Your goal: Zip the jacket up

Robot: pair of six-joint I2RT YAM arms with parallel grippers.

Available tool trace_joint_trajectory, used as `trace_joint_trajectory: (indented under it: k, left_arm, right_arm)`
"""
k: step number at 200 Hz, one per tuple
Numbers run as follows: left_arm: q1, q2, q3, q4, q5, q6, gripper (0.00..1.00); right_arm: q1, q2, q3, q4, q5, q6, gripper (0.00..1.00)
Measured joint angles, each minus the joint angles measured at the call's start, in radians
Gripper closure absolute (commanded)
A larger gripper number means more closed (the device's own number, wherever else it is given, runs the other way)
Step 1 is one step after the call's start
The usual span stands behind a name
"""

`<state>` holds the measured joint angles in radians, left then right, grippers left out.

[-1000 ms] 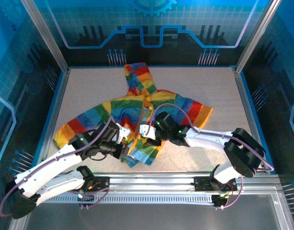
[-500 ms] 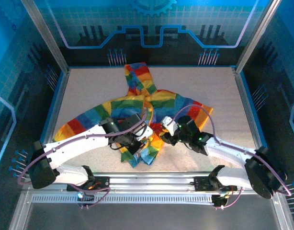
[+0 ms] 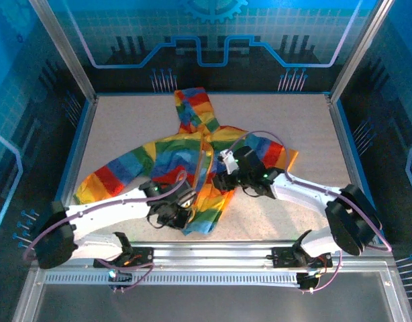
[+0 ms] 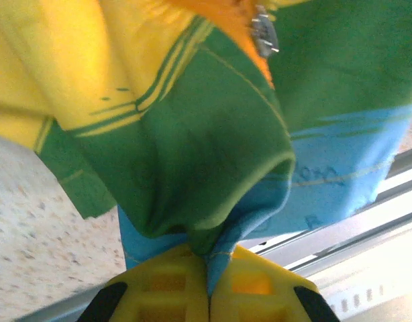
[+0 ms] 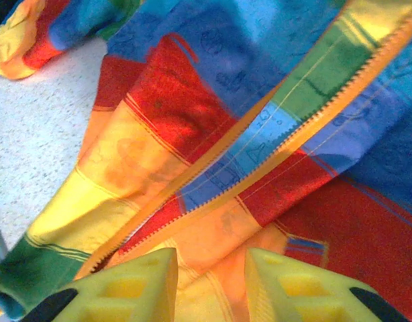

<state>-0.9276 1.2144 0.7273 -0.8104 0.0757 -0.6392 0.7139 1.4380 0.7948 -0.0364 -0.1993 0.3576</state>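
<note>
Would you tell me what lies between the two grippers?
In the top external view, the lower front of the jacket, orange and yellow, lies between the left gripper and the right gripper.

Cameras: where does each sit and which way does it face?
Top external: overhead behind the bases, looking down on the jacket; left arm and right arm.
Left wrist: on left gripper, facing the hem it pinches; yellow fingers.
Right wrist: on right gripper, facing the orange zipper; open yellow fingers.
Shared: all three see the jacket.
</note>
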Motion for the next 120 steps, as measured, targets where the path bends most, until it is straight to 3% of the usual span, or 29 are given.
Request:
trace_joint_trajectory:
  k: [62,96,120]
  left_arm:
    - [0.0,-0.117,-0.176,0.186,0.053,-0.253,1.0]
    - [0.0,-0.158,-0.233,0.243,0.053,-0.332,1.0]
    - [0.0,-0.182,-0.235,0.244,0.052,-0.356,1.0]
  right_arm:
    - [0.131,0.213,0.197,-0.053,-0.094,0.062,0.7]
    - [0.165,0.257,0.185,-0.056,-0.166,0.064,0.66]
    - [0.167,0.206,0.118,-0.058,-0.165,-0.049,0.64]
